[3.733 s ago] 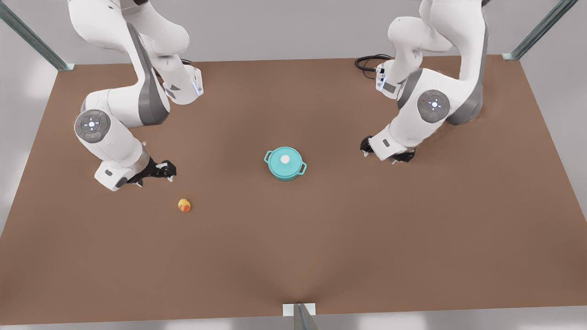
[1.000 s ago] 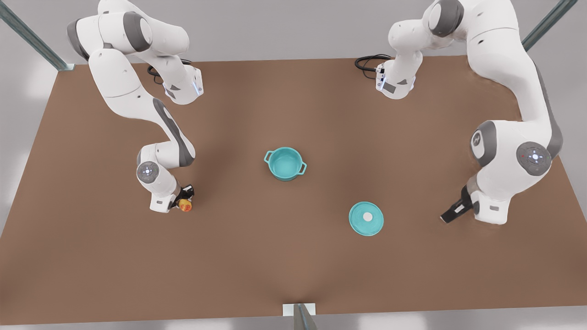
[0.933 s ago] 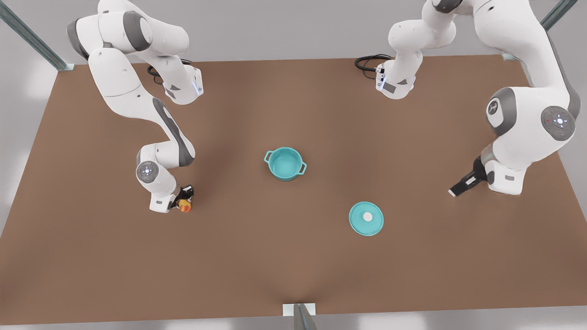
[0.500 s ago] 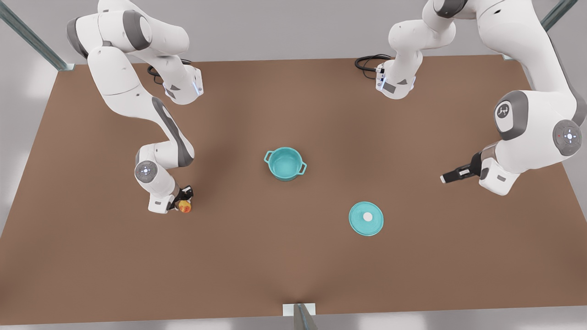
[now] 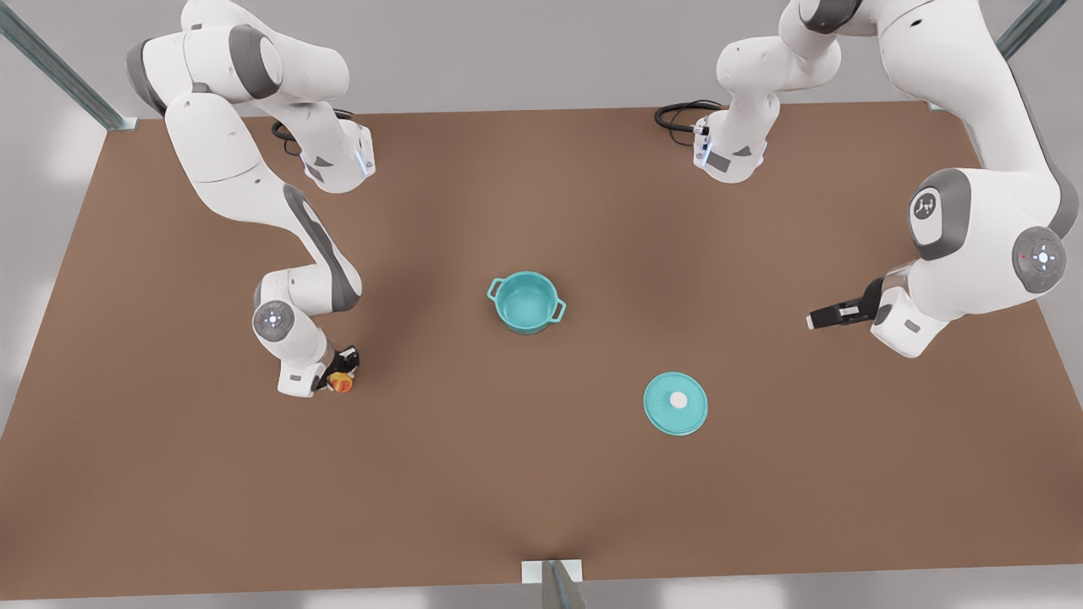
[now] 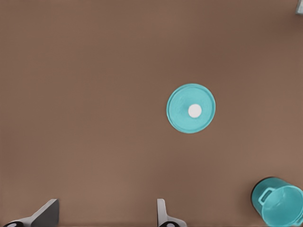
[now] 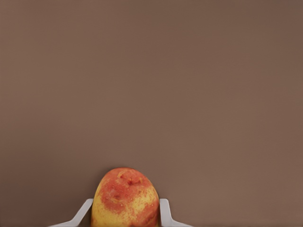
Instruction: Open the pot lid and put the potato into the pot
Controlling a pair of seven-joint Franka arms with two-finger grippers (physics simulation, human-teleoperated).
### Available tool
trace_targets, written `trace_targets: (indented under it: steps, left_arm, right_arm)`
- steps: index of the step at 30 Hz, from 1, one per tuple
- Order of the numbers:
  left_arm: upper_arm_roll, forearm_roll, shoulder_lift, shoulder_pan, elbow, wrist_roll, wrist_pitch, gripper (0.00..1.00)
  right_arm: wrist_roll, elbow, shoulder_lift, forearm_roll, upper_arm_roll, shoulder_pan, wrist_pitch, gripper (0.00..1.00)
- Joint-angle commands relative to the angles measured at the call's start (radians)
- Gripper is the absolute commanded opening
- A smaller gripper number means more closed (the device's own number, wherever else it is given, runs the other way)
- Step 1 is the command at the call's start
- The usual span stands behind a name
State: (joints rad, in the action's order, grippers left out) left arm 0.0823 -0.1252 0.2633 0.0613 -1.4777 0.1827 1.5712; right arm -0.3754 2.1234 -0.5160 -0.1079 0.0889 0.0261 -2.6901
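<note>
My right pincer (image 5: pixel 340 379), at the front view's left, is clamped on the small yellow potato with orange-red patches (image 5: pixel 342 384), a finger (image 7: pixel 165 213) against each flank, low at the brown tabletop (image 5: pixel 541 507). The open round teal pot (image 5: pixel 525 302) lies well apart toward the front view's right and slightly farther back. My left pincer (image 5: pixel 825 319) waits with fingers apart near the front view's right edge, beyond the flat teal pot lid with its white knob (image 5: pixel 676 403).

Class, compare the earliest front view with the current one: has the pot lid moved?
Yes. The pot lid left the pot and now lies on the table toward the front view's lower right of it.
</note>
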Motion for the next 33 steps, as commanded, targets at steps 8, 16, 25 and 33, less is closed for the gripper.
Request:
trace_targets:
  steps: [8, 16, 25, 33]
  left_arm:
    - [0.001, 0.001, -0.001, 0.000, -0.001, -0.088, -0.003, 1.00]
    - [0.001, 0.001, -0.001, 0.000, -0.006, -0.091, -0.007, 1.00]
    - [0.001, 0.001, -0.001, 0.000, -0.009, -0.089, -0.007, 1.00]
    - [0.002, 0.001, -0.001, 0.000, -0.010, -0.088, -0.007, 1.00]
  right_arm:
    - [-0.008, 0.000, 0.007, -0.001, 0.000, 0.003, -0.002, 0.51]
    - [-0.007, 0.001, 0.048, -0.001, 0.003, 0.005, 0.019, 0.51]
    - [-0.004, -0.007, 0.129, -0.010, 0.087, 0.005, 0.070, 0.51]
    - [-0.004, -0.025, 0.175, -0.010, 0.224, 0.006, 0.087, 0.50]
